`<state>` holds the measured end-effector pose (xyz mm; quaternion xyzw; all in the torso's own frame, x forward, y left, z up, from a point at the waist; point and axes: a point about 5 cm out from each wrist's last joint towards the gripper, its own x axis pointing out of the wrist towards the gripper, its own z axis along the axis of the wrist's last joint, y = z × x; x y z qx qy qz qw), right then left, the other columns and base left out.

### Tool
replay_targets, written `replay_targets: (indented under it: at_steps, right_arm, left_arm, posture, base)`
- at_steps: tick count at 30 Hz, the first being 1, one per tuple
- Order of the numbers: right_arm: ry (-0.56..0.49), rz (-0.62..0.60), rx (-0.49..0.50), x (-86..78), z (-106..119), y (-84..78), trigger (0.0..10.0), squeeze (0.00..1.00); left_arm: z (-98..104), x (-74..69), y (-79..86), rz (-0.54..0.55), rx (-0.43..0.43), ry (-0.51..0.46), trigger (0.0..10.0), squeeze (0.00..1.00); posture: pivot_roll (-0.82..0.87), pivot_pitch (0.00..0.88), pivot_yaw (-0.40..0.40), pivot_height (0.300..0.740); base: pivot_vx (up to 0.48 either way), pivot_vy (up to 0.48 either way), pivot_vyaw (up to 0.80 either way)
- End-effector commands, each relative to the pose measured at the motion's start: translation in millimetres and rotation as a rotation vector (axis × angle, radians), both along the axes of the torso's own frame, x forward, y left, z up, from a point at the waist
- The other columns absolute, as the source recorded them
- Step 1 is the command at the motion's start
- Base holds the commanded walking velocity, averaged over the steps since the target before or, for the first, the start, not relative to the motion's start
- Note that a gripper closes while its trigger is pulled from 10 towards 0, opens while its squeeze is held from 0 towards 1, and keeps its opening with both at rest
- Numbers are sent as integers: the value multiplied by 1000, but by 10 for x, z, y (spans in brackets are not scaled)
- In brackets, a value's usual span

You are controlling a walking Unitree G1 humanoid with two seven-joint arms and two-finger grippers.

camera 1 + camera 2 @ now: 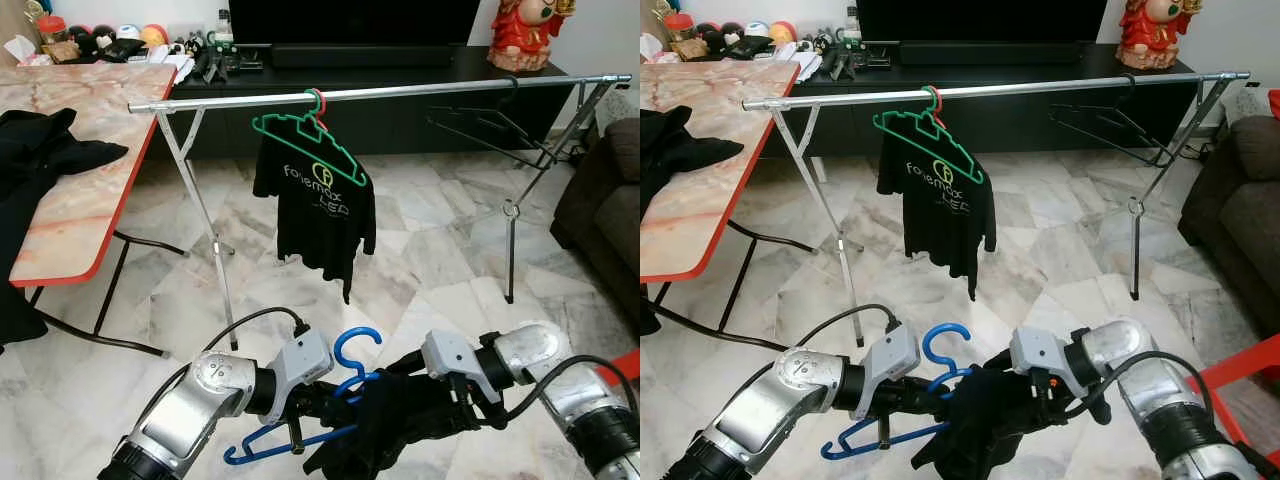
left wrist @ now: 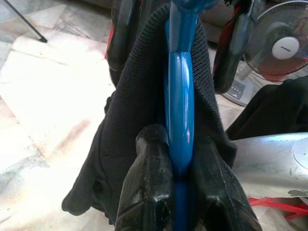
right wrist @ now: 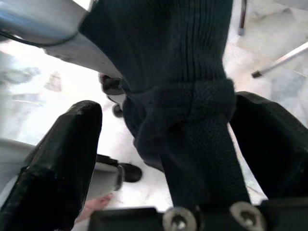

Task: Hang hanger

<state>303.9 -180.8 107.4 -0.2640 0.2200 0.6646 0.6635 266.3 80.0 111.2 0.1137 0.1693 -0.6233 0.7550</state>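
Note:
Low in front of me, my left gripper (image 1: 318, 405) is shut on a blue plastic hanger (image 1: 338, 350), hook pointing up. In the left wrist view its two fingers (image 2: 144, 187) pinch the blue hanger (image 2: 180, 134), and a dark knit garment (image 2: 130, 134) drapes over it. My right gripper (image 1: 415, 400) reaches into the same garment (image 1: 390, 430) from the right. In the right wrist view its fingers (image 3: 62, 159) stand apart, with the knit fabric (image 3: 192, 125) hanging between them. The metal clothes rail (image 1: 400, 92) crosses the room ahead.
A green hanger (image 1: 300, 135), a black printed T-shirt (image 1: 320, 205) and, farther right, a black hanger (image 1: 490, 125) hang on the rail. A marble-topped table (image 1: 80, 170) with dark clothes stands left, a dark sofa (image 1: 610, 210) right, a TV cabinet (image 1: 400, 70) behind.

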Motion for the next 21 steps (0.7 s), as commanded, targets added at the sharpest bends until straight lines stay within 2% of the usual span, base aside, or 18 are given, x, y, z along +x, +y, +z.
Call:
replay_targets:
  at_steps: [1, 8, 9, 10, 11, 12, 21]
  right_arm:
    - [-23, -12, 5, 42, 15, 35, 10000, 0]
    - [11, 4, 39, 37, -9, 82, 10000, 0]
    - [19, 4, 50, 37, -9, 85, 8510, 0]
    - [36, 2, 72, 42, 5, 90, 1882, 0]
    - [41, 3, 79, 44, 11, 91, 1882, 0]
    - [46, 6, 81, 45, 16, 88, 0, 0]
    - [41, 11, 62, 77, 26, 88, 0, 0]
  left_arm:
    - [114, -6, -86, -49, -30, -44, 10000, 0]
    - [122, 4, -94, -54, -27, -44, 10000, 0]
    - [121, 4, -97, -55, -27, -45, 10000, 0]
    - [122, 2, -101, -55, -28, -46, 10000, 0]
    - [123, 2, -102, -56, -28, -46, 10000, 0]
    - [124, 2, -103, -55, -28, -46, 10000, 0]
    - [122, -2, -116, -57, -30, -45, 10000, 0]
  posture:
    - [-5, 120, -37, 740]
    - [-5, 126, -36, 740]
    - [-3, 127, -39, 740]
    - [-1, 129, -40, 740]
    - [-1, 129, -40, 740]
    - [-2, 132, -40, 740]
    - [1, 138, -45, 740]
  base:
    - [0, 0, 0]
    - [0, 0, 0]
    - [0, 0, 0]
    - [0, 0, 0]
    - [0, 0, 0]
    - [0, 0, 0]
    - [0, 0, 0]
